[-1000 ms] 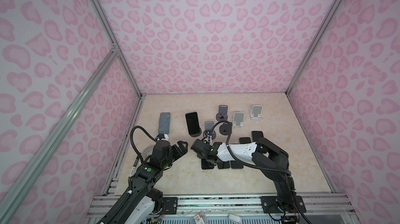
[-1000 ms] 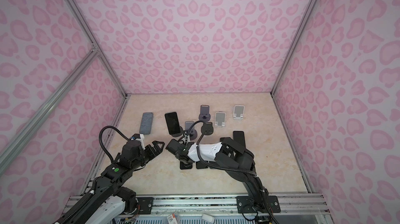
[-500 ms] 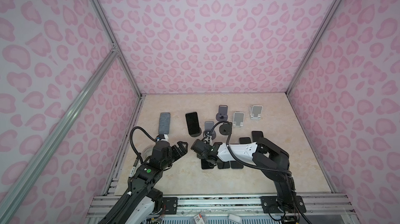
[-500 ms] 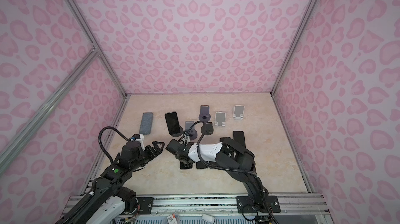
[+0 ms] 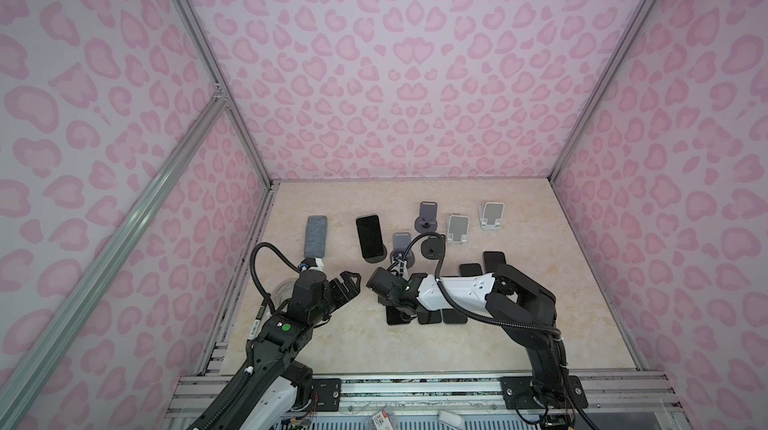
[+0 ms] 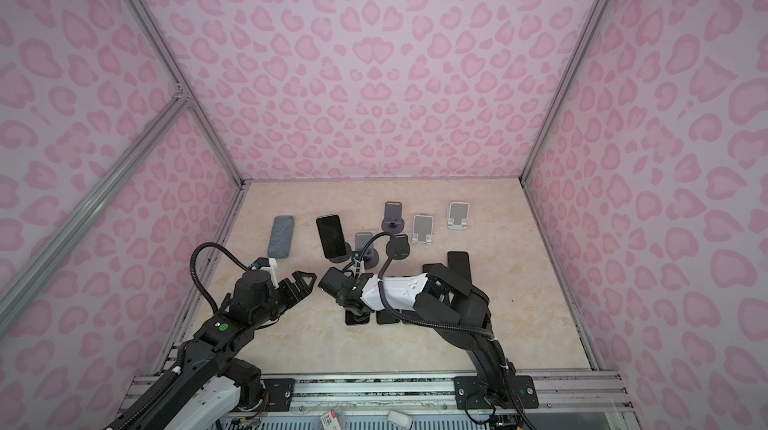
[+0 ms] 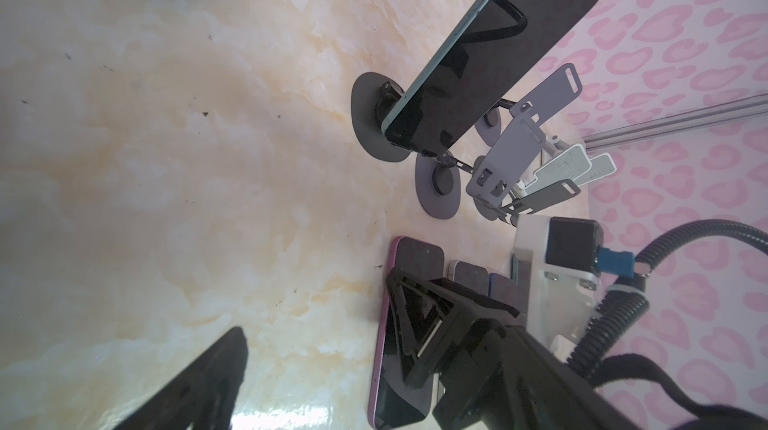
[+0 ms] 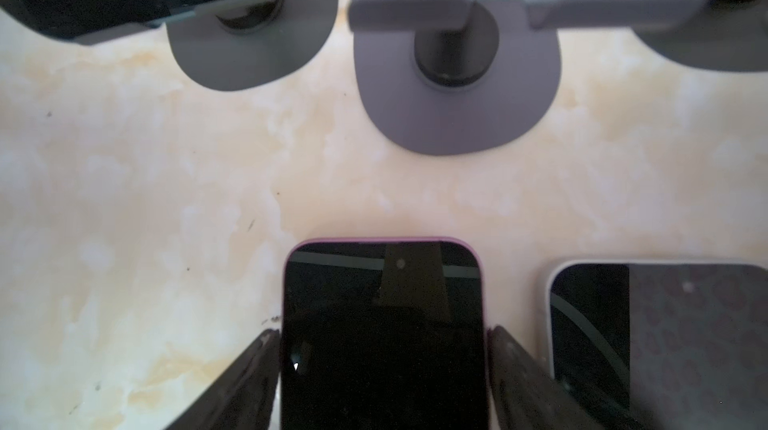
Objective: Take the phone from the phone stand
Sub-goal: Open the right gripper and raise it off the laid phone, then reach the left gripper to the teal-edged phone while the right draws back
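Top views both take in the whole counter (image 5: pixel 590 282). Empty stands (image 5: pixel 428 216) sit toward 12 o'clock. Toward 10 o'clock of its middle the black phone (image 5: pixel 370 234) leans on its stand (image 5: pixel 374 259), not yet removed. The step in hand reads as setting down the purple phone (image 8: pixel 382 361), which lies flat at the 9 o'clock end of a row of phones (image 5: pixel 453 316). The right claw (image 8: pixel 383 329) stands about three-quarters open, a finger (image 8: pixel 249 374) hard by each long edge; whether it pinches the phone or merely flanks it I cannot tell. To finish well, I would spread the fingers evenly and rise straight up. That way the phone is not dragged into the white phone (image 8: pixel 665 345) just beside it at 3 o'clock. Then I would swing toward 11 o'clock, clear of the stand bases. The left claw (image 5: pixel 347 282), at 9 o'clock of the right one, hangs wide open and empty. The right wrist view shows the fingers flanking the purple phone; from above they are hidden. Only the left wrist view shows the black phone side-on, tilted, its lower edge seated at the stand.
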`<action>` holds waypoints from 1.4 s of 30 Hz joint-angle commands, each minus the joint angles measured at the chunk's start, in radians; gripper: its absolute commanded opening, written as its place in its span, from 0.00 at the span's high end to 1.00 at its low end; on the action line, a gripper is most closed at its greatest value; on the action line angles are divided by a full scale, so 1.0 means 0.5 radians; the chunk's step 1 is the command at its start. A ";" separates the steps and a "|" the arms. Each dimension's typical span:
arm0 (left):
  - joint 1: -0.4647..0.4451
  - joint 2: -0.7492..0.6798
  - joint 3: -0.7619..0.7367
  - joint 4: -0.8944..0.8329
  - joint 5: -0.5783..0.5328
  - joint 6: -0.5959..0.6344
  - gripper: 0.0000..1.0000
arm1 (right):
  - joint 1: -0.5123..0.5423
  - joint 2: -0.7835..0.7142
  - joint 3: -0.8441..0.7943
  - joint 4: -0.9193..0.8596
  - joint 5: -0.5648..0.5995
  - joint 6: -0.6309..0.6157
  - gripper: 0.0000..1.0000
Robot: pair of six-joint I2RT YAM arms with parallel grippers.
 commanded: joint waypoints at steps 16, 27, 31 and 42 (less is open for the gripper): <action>0.001 0.055 0.192 -0.063 -0.022 0.070 0.02 | -0.033 -0.405 -0.011 -0.089 0.096 -0.249 0.22; -0.004 0.155 0.447 -0.055 0.034 0.177 0.04 | -0.595 -1.227 -0.589 0.182 -0.303 -0.759 0.16; -0.016 0.256 0.546 -0.039 0.017 0.232 0.05 | -0.927 -1.616 -1.060 0.672 -0.761 -0.646 0.09; -0.292 0.815 0.974 -0.174 -0.489 0.313 0.09 | -1.185 -2.025 -1.471 0.841 -0.731 -0.662 0.08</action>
